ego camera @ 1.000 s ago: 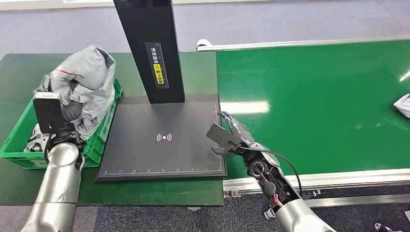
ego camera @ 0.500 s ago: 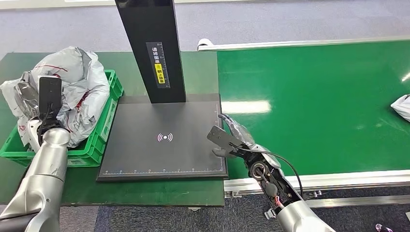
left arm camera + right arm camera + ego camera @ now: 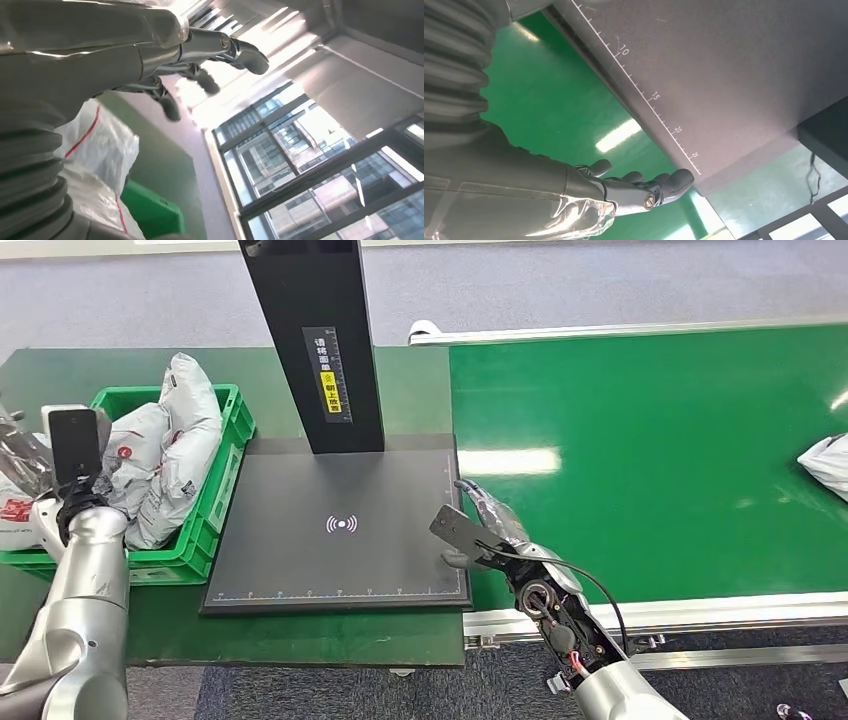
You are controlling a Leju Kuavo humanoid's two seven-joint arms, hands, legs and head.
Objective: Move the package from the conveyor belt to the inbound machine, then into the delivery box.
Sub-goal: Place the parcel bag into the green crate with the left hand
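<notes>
Grey packages [image 3: 165, 455] lie piled in the green delivery box [image 3: 215, 502] at centre left of the head view. Left hand [image 3: 200, 60] is raised beside the box, fingers [image 3: 250, 52] spread, holding nothing. Right hand [image 3: 478, 525] rests at the scanner plate [image 3: 340, 530] edge, fingers apart and empty. Another package [image 3: 826, 460] on the conveyor belt [image 3: 650, 440] is cut off at the right edge.

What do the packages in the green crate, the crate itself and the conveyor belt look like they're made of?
Packages: likely thin plastic film, grey-white, crinkled and glossy. Crate: probably rigid moulded plastic, with slotted walls. Belt: smooth green, likely rubber or PVC, with sheen from light reflections.
</notes>
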